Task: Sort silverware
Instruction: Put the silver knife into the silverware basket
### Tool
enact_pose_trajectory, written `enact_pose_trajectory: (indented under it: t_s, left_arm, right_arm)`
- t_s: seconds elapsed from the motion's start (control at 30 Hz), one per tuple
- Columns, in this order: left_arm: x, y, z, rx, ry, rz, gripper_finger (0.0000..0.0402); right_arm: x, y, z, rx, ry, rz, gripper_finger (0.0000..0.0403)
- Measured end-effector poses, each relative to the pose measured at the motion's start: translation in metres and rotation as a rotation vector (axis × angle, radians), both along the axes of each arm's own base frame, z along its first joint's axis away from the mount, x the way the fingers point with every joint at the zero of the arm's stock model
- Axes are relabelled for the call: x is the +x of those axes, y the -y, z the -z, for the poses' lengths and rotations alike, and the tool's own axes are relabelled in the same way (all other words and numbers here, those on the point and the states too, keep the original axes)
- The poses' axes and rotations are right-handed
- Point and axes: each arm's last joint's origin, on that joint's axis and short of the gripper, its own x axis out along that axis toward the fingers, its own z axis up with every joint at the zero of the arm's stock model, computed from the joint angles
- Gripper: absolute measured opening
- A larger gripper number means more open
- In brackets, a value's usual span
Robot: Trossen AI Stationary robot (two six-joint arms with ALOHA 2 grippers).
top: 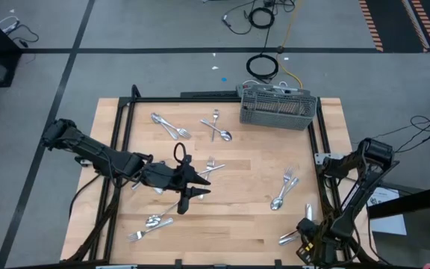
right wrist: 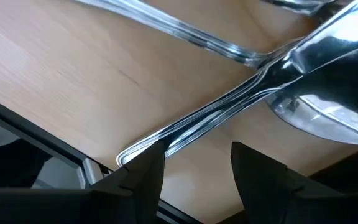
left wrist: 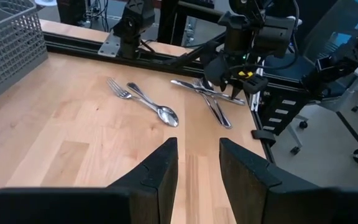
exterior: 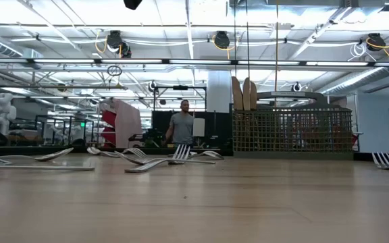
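Silverware lies scattered over the wooden table: forks and spoons at the far left (top: 169, 125), the far middle (top: 219, 128), the right (top: 284, 188), the near left (top: 151, 223) and the near right corner (top: 290, 237). My right gripper (right wrist: 194, 163) points steeply down over the near-right pile, open, its fingertips just above the free end of a long handle (right wrist: 166, 140) that lies beside a spoon bowl (right wrist: 328, 106). I cannot tell whether a finger touches that handle. My left gripper (left wrist: 197, 165) hovers open over the table's middle (top: 202, 185), holding nothing.
The grey slotted caddy (top: 278, 107) stands at the far edge, right of the middle. A fork and spoon (left wrist: 148, 104) lie between my two grippers. A black frame (top: 327, 172) borders the table. In the low view a person (exterior: 181, 126) stands far behind the table.
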Motion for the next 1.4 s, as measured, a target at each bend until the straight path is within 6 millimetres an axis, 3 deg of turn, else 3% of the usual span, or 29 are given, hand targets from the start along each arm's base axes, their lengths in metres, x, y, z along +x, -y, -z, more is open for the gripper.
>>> enact_pose_trajectory:
  t_s: [0.57, 0.97, 1.4]
  left_arm:
    - [-0.001, -0.001, 0.003, 0.02, -0.028, 0.001, 0.0125]
    - [0.0, -0.003, 0.003, 0.021, -0.031, -0.007, 0.0125]
    - [0.001, -0.008, 0.003, 0.039, -0.032, -0.015, 0.0125]
  right_arm:
    - [0.009, 0.001, 0.005, 0.011, -0.041, 0.064, 0.0176]
    - [0.008, 0.008, -0.015, 0.038, 0.028, 0.118, 0.0176]
    - [0.018, 0.013, -0.005, -0.023, -0.022, 0.171, 0.0176]
